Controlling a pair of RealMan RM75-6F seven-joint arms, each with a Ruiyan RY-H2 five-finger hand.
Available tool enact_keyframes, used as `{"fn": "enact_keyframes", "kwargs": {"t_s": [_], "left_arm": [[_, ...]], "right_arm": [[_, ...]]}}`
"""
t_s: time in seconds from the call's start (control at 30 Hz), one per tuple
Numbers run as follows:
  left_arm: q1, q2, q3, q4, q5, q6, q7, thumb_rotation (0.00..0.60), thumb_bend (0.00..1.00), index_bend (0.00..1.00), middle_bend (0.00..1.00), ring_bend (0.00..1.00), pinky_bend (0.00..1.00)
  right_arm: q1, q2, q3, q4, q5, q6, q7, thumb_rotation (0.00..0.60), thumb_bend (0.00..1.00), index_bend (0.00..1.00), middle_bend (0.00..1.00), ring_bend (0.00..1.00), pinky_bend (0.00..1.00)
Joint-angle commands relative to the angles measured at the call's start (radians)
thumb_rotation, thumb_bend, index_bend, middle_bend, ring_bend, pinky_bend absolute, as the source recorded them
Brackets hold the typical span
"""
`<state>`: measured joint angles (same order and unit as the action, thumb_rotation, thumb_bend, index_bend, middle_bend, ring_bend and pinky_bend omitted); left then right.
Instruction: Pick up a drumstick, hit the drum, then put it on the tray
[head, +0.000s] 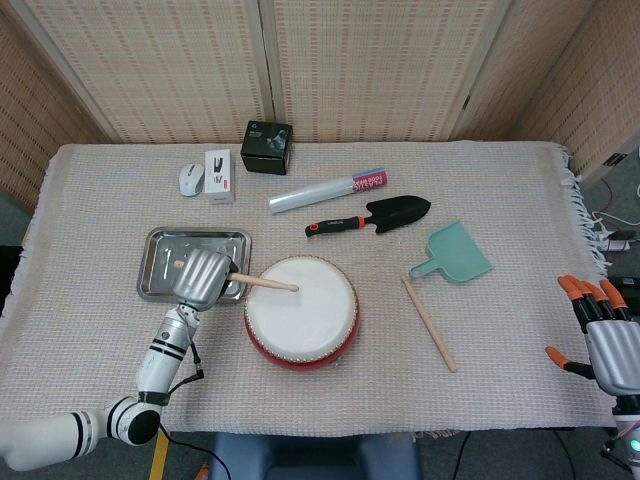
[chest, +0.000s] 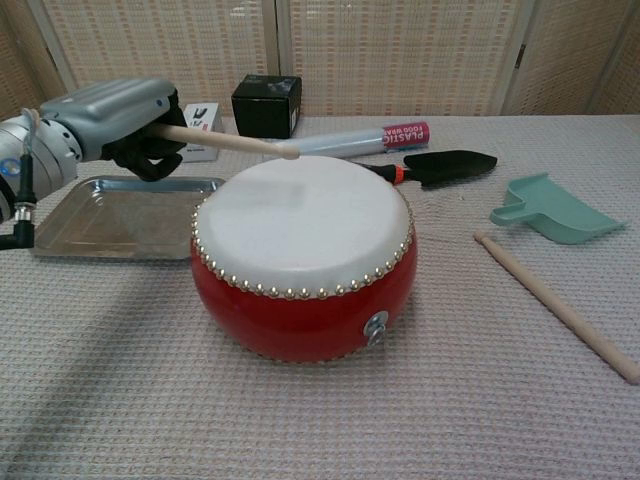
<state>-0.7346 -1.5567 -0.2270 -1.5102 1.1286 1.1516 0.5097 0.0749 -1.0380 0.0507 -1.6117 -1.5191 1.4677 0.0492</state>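
Your left hand (head: 203, 277) grips a drumstick (chest: 228, 142), fingers wrapped around the butt end. The hand sits above the near right corner of the metal tray (head: 160, 248). In the chest view the stick points right and its tip clears the white drumhead, hovering above it near the middle. In the head view the same stick (head: 265, 284) extends from the hand over the left part of the drumhead (head: 301, 309).

Your right hand (head: 600, 335) hangs off the right edge of the table, well apart from every object. Its orange-tipped fingers are spread and it holds nothing.

A second drumstick (head: 429, 323) lies flat on the cloth to the right of the drum, just below the teal scoop (head: 456, 252). Note the items along the far side: a black trowel with an orange-banded handle (head: 370, 215), a roll of plastic wrap (head: 328, 190), a black box (head: 267, 146), a white stapler box (head: 219, 175) and a white mouse (head: 190, 179). The tray lies left of the drum, close to its rim.
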Motion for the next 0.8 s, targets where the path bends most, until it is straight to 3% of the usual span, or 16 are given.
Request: {"fn": "enact_keyframes", "kwargs": {"t_s": [0.03,0.17,0.3,0.4,0.57,0.7,0.8], "left_arm": [[-0.014,-0.025,0.04,0.071,0.014,-0.016,0.098,0.6,0.71,1.0,1.0,1.0,1.0],[-0.007,-0.027,0.04,0.056,-0.008,-0.013,0.116,0.6,0.71,1.0,1.0,1.0,1.0],[0.023,0.0,-0.008,-0.033,0.017,0.037,-0.026,0.6,0.71,1.0,1.0,1.0,1.0],[0.025,0.02,-0.015,-0.049,0.044,0.049,-0.048,0.6,0.7,1.0,1.0,1.0,1.0],[0.011,0.012,-0.002,-0.025,0.021,0.012,-0.014,0.6,0.7,1.0,1.0,1.0,1.0],[-0.009,-0.016,0.044,0.038,-0.008,-0.037,0.096,0.6,0.7,1.0,1.0,1.0,1.0],[-0.012,-0.018,0.049,0.036,-0.038,-0.046,0.136,0.6,0.7,1.0,1.0,1.0,1.0]], "right_arm": [[-0.001,0.001,-0.001,0.0,0.0,0.0,0.0,0.6,0.16,0.01,0.07,0.0,0.0],[-0.001,0.003,0.0,0.0,0.001,0.002,0.001,0.6,0.16,0.01,0.07,0.0,0.0],[0.002,0.002,0.0,-0.001,0.0,-0.004,-0.001,0.6,0.16,0.01,0.07,0.0,0.0],[0.006,0.002,0.001,-0.002,-0.002,-0.007,-0.003,0.6,0.16,0.01,0.07,0.0,0.0],[0.005,0.002,0.002,-0.003,-0.001,-0.004,-0.004,0.6,0.16,0.01,0.07,0.0,0.0],[0.004,0.003,0.002,-0.002,0.003,-0.005,-0.002,0.6,0.16,0.01,0.07,0.0,0.0],[0.002,0.004,0.002,-0.002,0.003,-0.003,-0.002,0.6,0.16,0.01,0.07,0.0,0.0]]}}
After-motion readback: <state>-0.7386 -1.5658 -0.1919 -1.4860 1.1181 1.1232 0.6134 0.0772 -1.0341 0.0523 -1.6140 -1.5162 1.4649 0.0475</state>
